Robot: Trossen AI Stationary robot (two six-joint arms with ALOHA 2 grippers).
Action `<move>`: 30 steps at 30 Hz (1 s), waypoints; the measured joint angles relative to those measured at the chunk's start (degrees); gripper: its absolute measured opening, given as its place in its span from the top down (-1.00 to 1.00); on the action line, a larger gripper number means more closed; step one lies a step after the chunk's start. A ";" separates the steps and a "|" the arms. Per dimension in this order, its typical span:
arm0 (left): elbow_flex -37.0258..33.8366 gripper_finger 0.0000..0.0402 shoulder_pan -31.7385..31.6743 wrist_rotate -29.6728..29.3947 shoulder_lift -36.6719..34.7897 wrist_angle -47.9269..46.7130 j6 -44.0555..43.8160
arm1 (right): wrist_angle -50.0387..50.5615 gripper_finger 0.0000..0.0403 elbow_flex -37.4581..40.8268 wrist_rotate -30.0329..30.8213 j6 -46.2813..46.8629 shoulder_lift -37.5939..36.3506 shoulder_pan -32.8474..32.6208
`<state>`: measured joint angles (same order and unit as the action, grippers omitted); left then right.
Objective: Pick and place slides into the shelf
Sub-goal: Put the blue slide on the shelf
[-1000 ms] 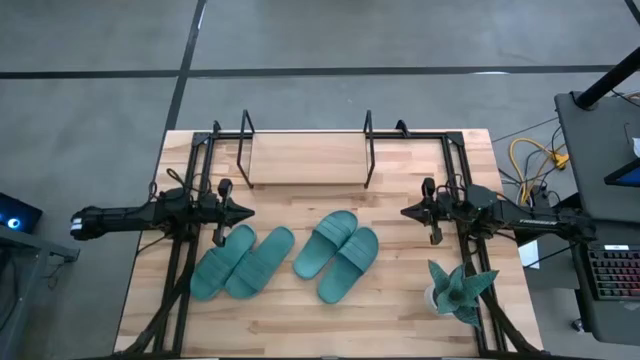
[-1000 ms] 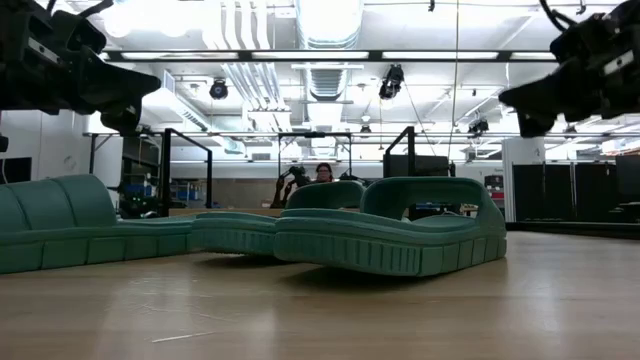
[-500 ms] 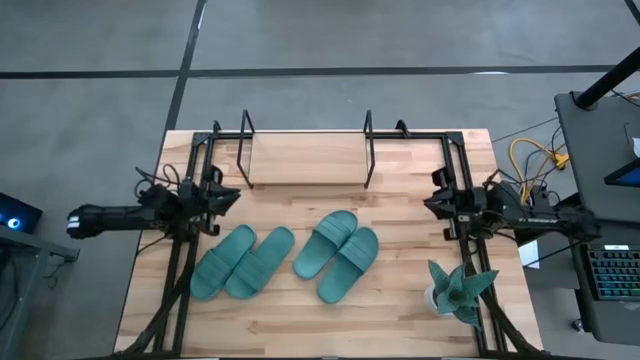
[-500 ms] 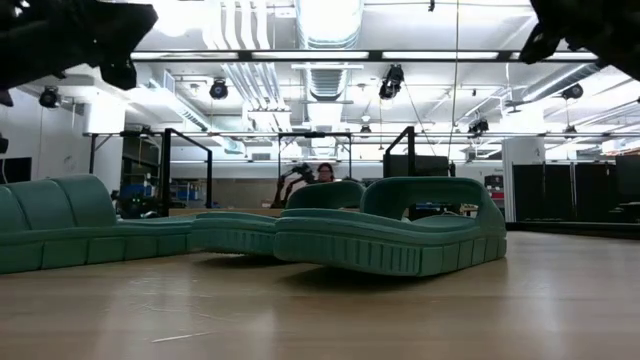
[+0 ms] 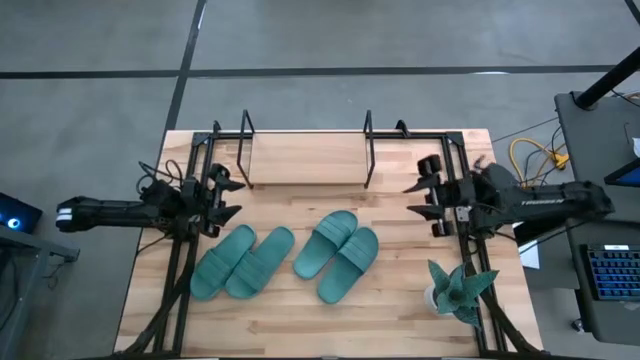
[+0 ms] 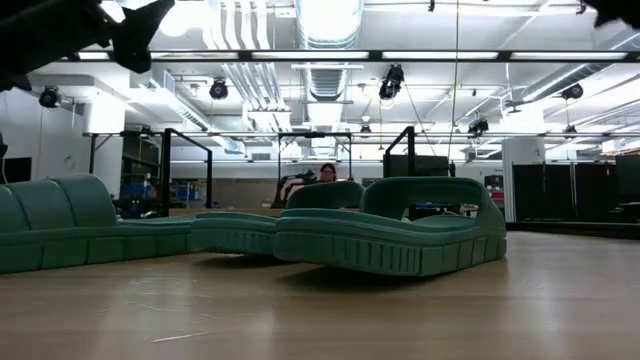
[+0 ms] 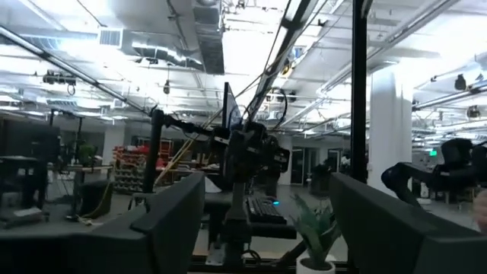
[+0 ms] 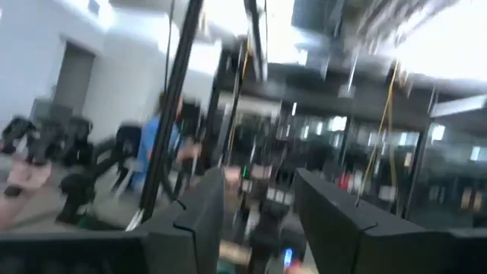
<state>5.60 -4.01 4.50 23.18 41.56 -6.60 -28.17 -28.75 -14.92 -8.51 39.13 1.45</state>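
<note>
High view: overhead, straight down, covering the whole table (image 5: 300,310) and both arms. Low view: at tabletop level, close to the slides (image 6: 390,235), facing the room behind. Wrist views: level, aimed past own fingers into the room. Shared between high and low: slides and shelf (image 5: 305,160).

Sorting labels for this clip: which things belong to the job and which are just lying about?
Job: four teal slides, all flat on the table; the shelf, with no slide in it; left tool and right tool, both open and holding nothing.
Lying about: teal spiky ornament.
</note>
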 joint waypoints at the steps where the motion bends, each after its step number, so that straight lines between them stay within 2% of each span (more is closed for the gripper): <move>1: -0.07 -0.33 0.00 0.03 0.04 0.04 -0.79 | 4.91 0.22 -2.91 0.24 0.36 1.13 0.00; 5: -0.90 -0.33 0.00 0.14 -0.05 -0.51 -3.60 | 26.44 0.21 -14.50 3.81 3.21 5.82 -0.04; 7: -1.40 -0.34 0.00 0.46 -0.09 -0.49 -3.64 | 33.50 0.21 -19.25 4.49 6.48 8.67 -0.07; 13: -3.36 -0.34 0.00 1.52 -0.41 -0.53 -3.60 | 41.12 0.21 -30.03 4.74 13.48 17.75 -1.80; 15: -3.83 -0.34 0.00 2.20 -0.39 -0.55 -3.60 | 43.78 0.22 -34.16 6.91 16.44 20.96 -3.56; 17: -4.04 -0.34 0.00 3.07 -0.28 -0.75 -3.63 | 47.81 0.23 -38.57 12.51 18.13 23.92 -6.34; 23: -4.15 -0.34 0.00 4.96 -0.85 -2.05 -3.60 | 60.40 0.25 -52.26 35.11 18.47 32.79 -18.04; 26: -4.15 -0.34 0.00 5.04 -1.71 -1.97 -3.57 | 64.57 0.25 -56.99 41.34 18.98 36.73 -23.46; 30: -4.15 -0.34 0.00 5.04 -3.03 -1.95 -3.53 | 66.03 0.28 -59.75 45.44 22.46 41.25 -29.25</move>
<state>1.45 -4.01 9.54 20.15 39.62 -10.13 37.86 -88.51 30.52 13.95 80.38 -27.79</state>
